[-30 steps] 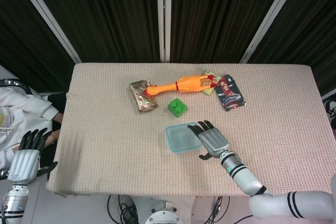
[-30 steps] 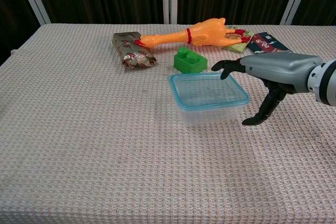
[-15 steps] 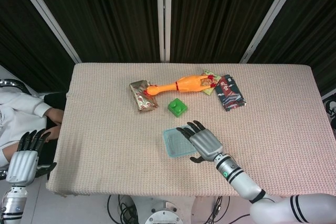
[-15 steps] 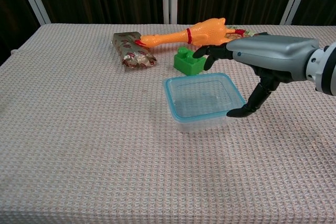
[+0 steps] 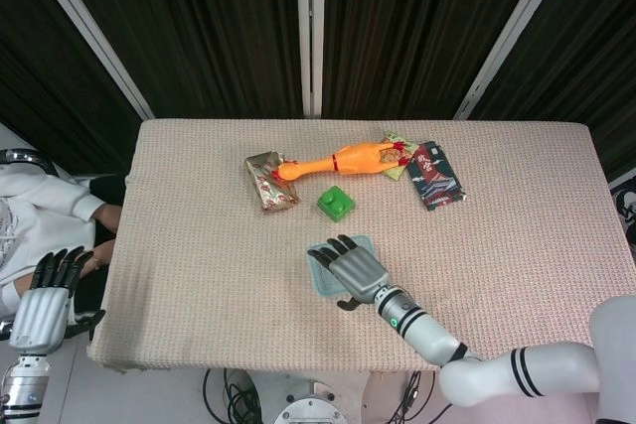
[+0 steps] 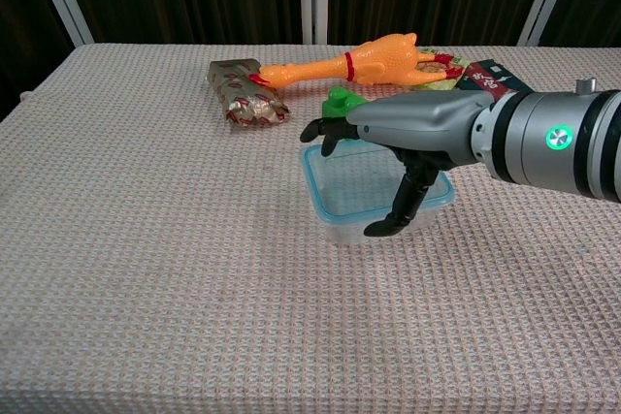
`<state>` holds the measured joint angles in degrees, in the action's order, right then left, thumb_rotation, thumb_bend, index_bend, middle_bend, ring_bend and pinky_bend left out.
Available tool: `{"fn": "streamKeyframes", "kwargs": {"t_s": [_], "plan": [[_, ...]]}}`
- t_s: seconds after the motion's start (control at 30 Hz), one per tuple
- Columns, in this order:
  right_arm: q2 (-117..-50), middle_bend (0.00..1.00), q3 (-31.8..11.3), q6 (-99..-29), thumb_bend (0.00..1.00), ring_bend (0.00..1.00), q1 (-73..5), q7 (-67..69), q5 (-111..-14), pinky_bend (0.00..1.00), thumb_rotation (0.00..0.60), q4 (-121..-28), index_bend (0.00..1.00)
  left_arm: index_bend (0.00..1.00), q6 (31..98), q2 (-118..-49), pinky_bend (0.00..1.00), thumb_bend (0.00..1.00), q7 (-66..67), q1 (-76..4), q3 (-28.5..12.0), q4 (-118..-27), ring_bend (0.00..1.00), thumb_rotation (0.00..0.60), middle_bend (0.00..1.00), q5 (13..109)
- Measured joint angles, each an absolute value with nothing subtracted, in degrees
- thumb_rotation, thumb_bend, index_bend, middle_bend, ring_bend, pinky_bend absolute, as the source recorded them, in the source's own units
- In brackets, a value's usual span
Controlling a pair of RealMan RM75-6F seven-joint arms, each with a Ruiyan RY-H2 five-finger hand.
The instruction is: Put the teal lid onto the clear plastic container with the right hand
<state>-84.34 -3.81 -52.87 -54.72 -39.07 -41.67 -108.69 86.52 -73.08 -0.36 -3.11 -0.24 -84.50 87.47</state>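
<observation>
Hovering palm-down over the teal lid [image 6: 325, 191], the right hand [image 6: 408, 128] has fingers spread and thumb lowered at the front rim, gripping nothing; the lid sits on the clear plastic container [image 6: 342, 230] near the table's [image 5: 199, 245] front-centre; the left hand [image 5: 45, 300] hangs open off the front-left corner.

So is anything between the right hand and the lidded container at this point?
Nothing visible. The right hand is spread directly over the teal lid, which already sits on the clear plastic container. The green block stands just behind, off the lid.
</observation>
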Motion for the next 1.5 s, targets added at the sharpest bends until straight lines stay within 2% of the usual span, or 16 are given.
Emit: {"fn": "streamKeyframes", "kwargs": {"t_s": [0.67, 0.87, 1.2, 1.3, 1.5], "plan": [[-85.74, 0.14, -1.49, -54.43, 0.14, 0.00, -55.98, -38.52, -40.72, 0.00, 0.600, -107.98, 0.00, 0.11, 86.74, -73.57, 0.00, 0.14, -1.20, -2.85, -0.13, -83.56, 0.00, 0.600, 0.07, 87.68], [-82.53, 0.15, -0.20, -58.53, 0.14, 0.00, -52.84, -36.43, -47.91, 0.00, 0.600, -111.32, 0.00, 0.11, 87.11, -73.52, 0.00, 0.14, -1.11, -2.65, -0.12, -83.64, 0.00, 0.600, 0.07, 87.86], [-75.07, 0.18, 9.11, -65.05, 0.14, 0.00, -40.94, -26.67, -66.23, 0.00, 0.600, -114.11, 0.00, 0.11, 86.86, -73.38, 0.00, 0.14, 0.37, -2.99, -0.12, -84.71, 0.00, 0.600, 0.07, 88.32], [-74.50, 0.19, 10.84, -64.93, 0.14, 0.00, -38.52, -23.89, -69.08, 0.00, 0.600, -112.62, 0.00, 0.11, 86.78, -73.28, 0.00, 0.14, 0.88, -3.18, -0.14, -85.23, 0.00, 0.600, 0.07, 88.55], [-75.12, 0.19, 10.57, -62.10, 0.14, 0.00, -37.49, -23.16, -69.34, 0.00, 0.600, -110.27, 0.00, 0.11, 86.72, -73.13, 0.00, 0.14, 1.53, -3.16, -0.14, -85.75, 0.00, 0.600, 0.07, 88.44]]}}
